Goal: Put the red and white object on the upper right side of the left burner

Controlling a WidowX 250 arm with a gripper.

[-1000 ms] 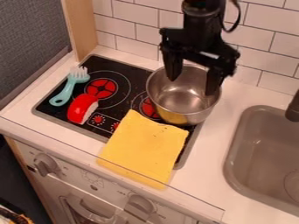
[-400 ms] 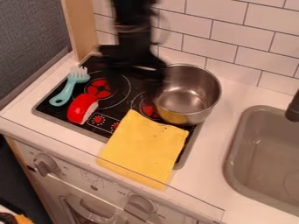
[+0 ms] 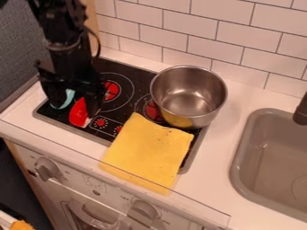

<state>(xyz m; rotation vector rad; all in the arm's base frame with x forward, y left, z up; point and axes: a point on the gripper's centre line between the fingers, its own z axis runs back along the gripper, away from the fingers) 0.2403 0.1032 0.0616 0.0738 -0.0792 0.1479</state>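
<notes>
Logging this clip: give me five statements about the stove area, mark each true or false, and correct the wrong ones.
1. The gripper is over the left part of the cooktop. True.
2. The red and white object is already on the upper right side of the left burner. False: it lies toward the burner's lower left.
3. The yellow cloth lies partly on the cooktop and partly on the counter. True.
4. The metal pot sits in the sink. False: it stands left of the sink, at the right part of the cooktop.
5. The pot is upright, its opening facing up. True.
</notes>
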